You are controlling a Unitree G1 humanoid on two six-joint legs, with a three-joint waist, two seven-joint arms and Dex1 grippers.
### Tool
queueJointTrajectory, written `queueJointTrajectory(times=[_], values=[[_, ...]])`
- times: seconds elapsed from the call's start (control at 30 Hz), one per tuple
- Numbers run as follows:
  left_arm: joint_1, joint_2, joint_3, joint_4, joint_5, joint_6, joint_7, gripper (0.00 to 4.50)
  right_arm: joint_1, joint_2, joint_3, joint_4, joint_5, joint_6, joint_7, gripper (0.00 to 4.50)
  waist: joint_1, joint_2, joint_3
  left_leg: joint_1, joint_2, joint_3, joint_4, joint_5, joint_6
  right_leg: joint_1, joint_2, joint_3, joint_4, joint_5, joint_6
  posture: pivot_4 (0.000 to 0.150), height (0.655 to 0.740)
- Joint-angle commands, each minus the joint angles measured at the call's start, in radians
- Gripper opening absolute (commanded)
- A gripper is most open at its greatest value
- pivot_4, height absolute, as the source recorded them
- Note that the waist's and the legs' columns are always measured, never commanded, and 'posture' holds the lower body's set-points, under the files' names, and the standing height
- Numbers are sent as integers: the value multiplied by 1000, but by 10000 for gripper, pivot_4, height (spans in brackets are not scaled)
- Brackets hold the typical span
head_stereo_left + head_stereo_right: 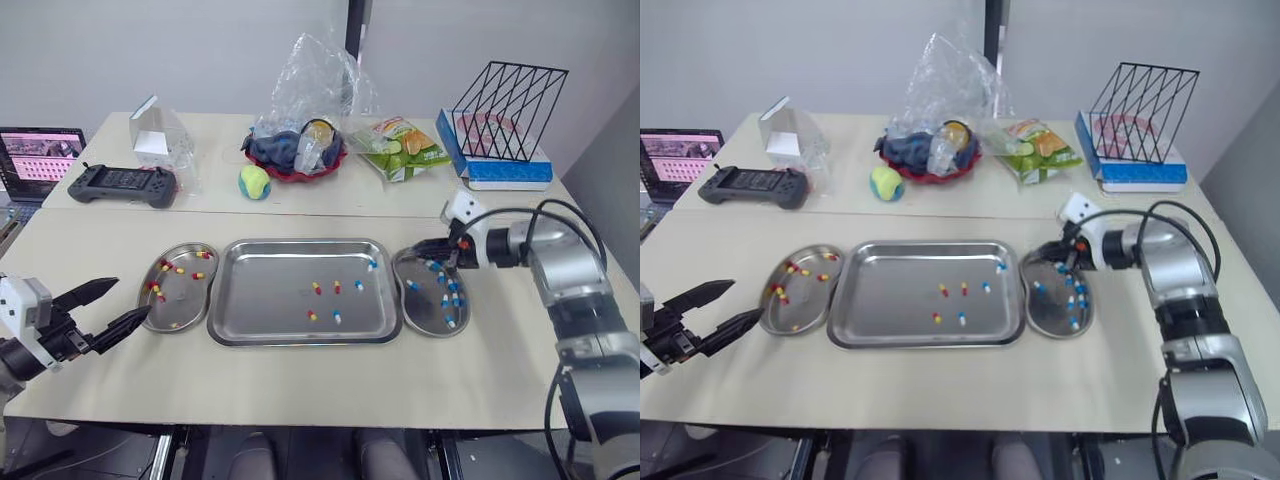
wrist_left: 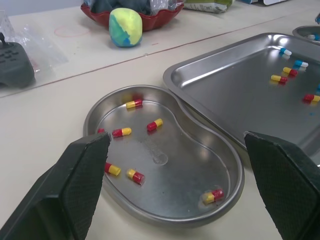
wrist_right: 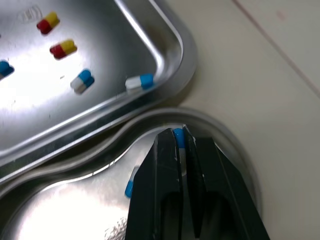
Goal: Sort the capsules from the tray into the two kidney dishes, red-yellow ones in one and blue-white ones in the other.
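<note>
1 blue-white capsule — wrist view shows right claw pinching it.

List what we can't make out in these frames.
Right wrist view: right claw covers most of the capsule it holds.
Eye views: right dish partly hidden by the right claw.
Left wrist view: left claw finger hides most of one capsule in the left dish.
Left eye view: laptop cut off by the left edge.
</note>
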Motion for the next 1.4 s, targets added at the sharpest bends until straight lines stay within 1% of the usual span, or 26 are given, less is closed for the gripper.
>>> queueJointTrajectory(times=[0.03,0.1,0.17,0.23,0.3,0.37,0.4,0.53,0.63,0.77,0.9,1.07,1.13,1.17,1.27,1.4], values=[[-13,16,6,10,3,-23,-8,45000,3,-28,-43,-57,21,22,-21,472,-1,0,0,0,0,0,0,0,0,0,0,0,0,0,0,1500,7180],[-17,17,1,14,-1,-23,-19,45000,22,-40,-43,-66,16,37,-31,472,0,0,0,0,0,0,0,0,0,0,0,0,0,0,0,1500,7180],[-6,27,-2,13,-10,-5,-44,45000,15,-43,-46,-60,15,39,-41,7686,0,0,0,0,0,0,0,0,0,0,0,0,0,0,0,1500,7180],[-12,44,13,44,-4,-13,-53,45000,-21,-49,-64,-53,39,54,-27,13439,0,0,0,0,0,0,0,0,0,0,0,0,0,0,0,1500,7180],[-17,53,19,59,0,-21,-55,45000,-40,-56,-75,-48,51,60,-16,20850,-1,1,1,1,0,0,0,0,0,0,0,0,0,0,0,1500,7180],[-27,67,28,82,5,-33,-53,45000,-59,-74,-102,-17,63,9,-3,27488,0,1,1,0,0,0,0,0,0,0,0,0,0,0,0,1500,7180],[-33,72,32,93,6,-39,-51,45000,-65,-83,-116,-1,72,-17,6,31681,1,1,1,0,0,0,0,0,0,0,0,0,0,0,0,1500,7180],[-46,82,46,131,11,-46,-34,45000,-84,-113,-196,72,122,-81,23,44499,7,1,1,0,0,0,0,0,0,1,0,0,-1,0,0,1500,7180],[-64,80,58,160,-6,-11,-6,45000,-70,-133,-254,147,130,-158,-11,44499,8,1,1,0,0,0,0,0,0,0,0,-1,-1,0,0,1500,7180],[-77,87,29,202,36,-14,21,45000,-16,-137,-365,226,177,-237,-74,44499,6,1,1,0,0,0,0,0,0,1,0,0,-1,0,0,1500,7180],[-113,87,27,278,104,-109,73,45000,55,-134,-437,281,202,-287,-121,44499,4,1,1,1,0,0,0,0,0,1,0,0,0,0,0,1500,7180],[-170,102,5,371,167,-168,135,45000,111,-127,-477,321,211,-335,-160,44499,2,1,1,2,0,0,0,0,0,1,0,0,0,0,0,1500,7180],[-189,100,4,389,177,-165,166,45000,123,-122,-487,324,221,-345,-170,44499,1,1,1,1,0,0,0,0,0,1,0,0,0,0,0,1500,7180],[-196,106,-7,396,179,-143,166,45000,127,-120,-490,330,222,-349,-176,44499,0,1,1,1,0,0,0,0,0,1,0,0,0,0,0,1500,7180],[-214,111,-33,404,200,-154,166,45000,143,-116,-478,333,212,-364,-189,44499,-1,1,1,2,0,0,0,0,0,2,0,0,0,0,0,1500,7180],[-222,112,-38,410,199,-160,168,45000,143,-111,-473,317,219,-356,-190,44499,0,1,1,2,0,0,0,0,0,2,0,0,0,0,0,1500,7180]])
